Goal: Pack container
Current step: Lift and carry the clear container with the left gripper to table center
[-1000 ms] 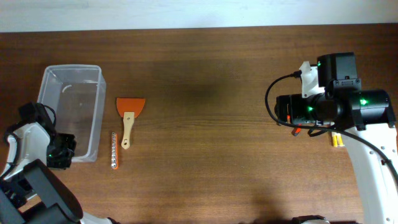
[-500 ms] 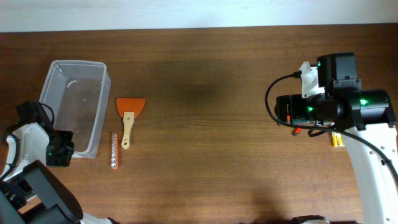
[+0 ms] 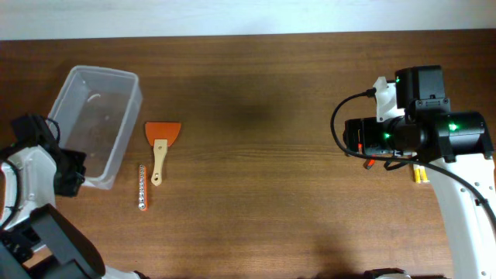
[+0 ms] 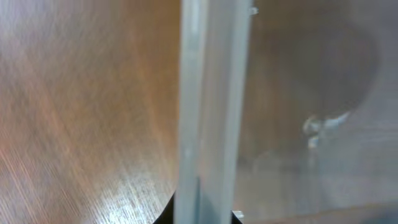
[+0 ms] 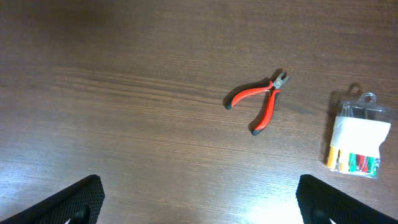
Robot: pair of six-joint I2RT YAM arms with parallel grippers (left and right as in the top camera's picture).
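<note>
Clearly the left tool (image 3: 71, 173) pinches the near rim of the container (image 3: 105, 70), which is held far-left above the surface (image 3: 256, 194), likely to move it closer to the scraper (image 3: 161, 142). Right tool (image 5: 200, 200) spread wide, hovering above the pliers (image 5: 260, 99). Versus a second ago: container skewed, far end swung right; right arm unmoved.
</note>
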